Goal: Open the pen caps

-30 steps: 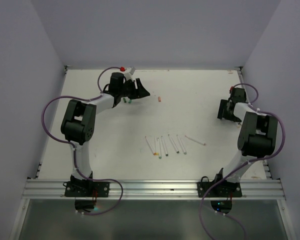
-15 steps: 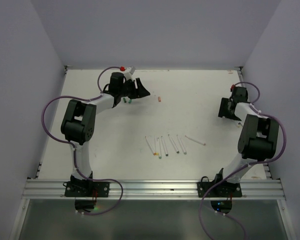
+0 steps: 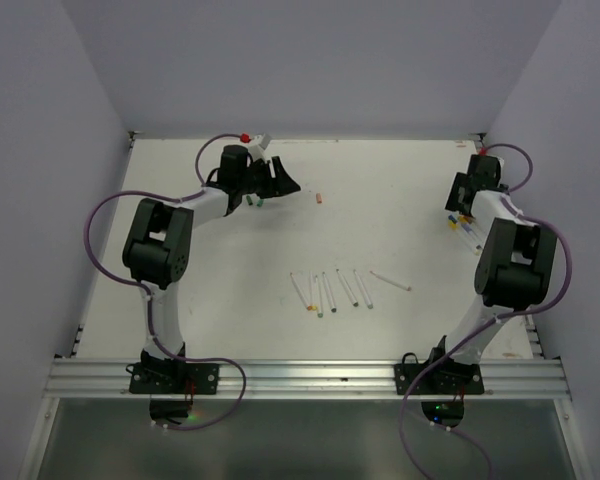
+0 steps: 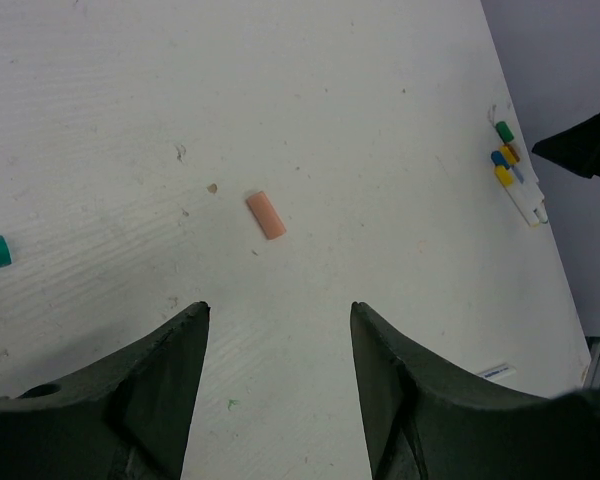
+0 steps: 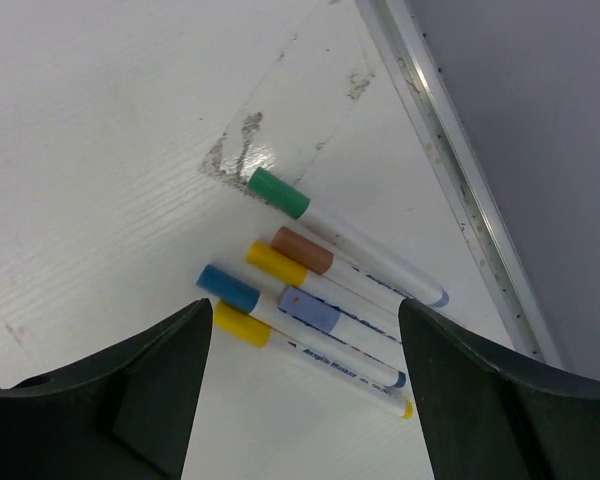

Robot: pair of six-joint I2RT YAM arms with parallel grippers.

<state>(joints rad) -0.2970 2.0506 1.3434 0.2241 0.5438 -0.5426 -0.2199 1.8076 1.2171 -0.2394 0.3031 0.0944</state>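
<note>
My right fingers (image 5: 130, 400) hang spread wide and empty over the slim white plastic marker pens (image 5: 370, 250) clustered by the white desk's (image 5: 100, 140) right rim; pinch one smooth barrel squarely, leaving its short green cylindrical cap (image 5: 278, 192) clear for my left fingers (image 4: 150, 390), likewise parted and empty.

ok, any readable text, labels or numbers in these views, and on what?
"Acrylic Marker" (likely, soft focus): barrel of the bottom yellow-capped pen, right wrist view.
Print on the green-capped pen and the pens between: too blurred to read.
Dark print on a white pen, lower right of left wrist view: too small.
Top view: nothing legible.
</note>
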